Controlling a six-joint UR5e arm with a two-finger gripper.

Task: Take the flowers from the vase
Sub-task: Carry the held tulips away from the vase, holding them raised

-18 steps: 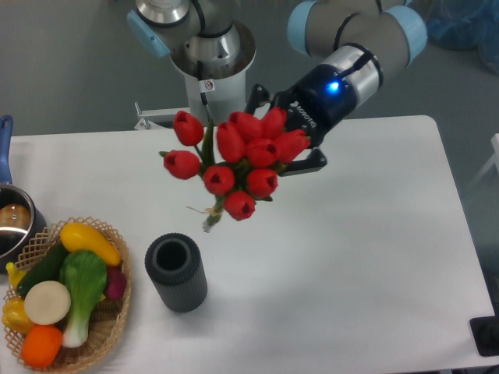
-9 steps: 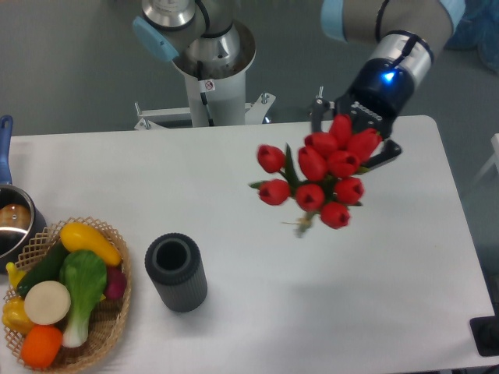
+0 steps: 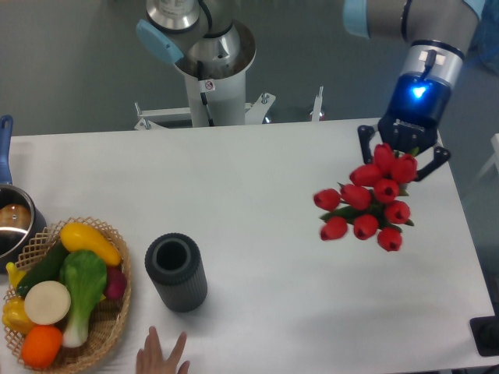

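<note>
Flowers (image 3: 368, 204) hang in air over right side of surface (image 3: 257, 202), clear of it, buds toward me. Gripper (image 3: 403, 153) above and behind bunch; I read jaws as closed on flowers, stems hidden behind buds. Vase (image 3: 176, 273) stands upright, well apart to left, basket (image 3: 109, 315) beside it. Hand (image 3: 160, 356) at bottom edge near vase.

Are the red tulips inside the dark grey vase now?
No, the tulips hang from the gripper at the right, and the vase stands empty.

Wicker basket (image 3: 109, 319) of toy vegetables (image 3: 66, 284) (left edge), steel pot (image 3: 14, 226) just behind.
</note>
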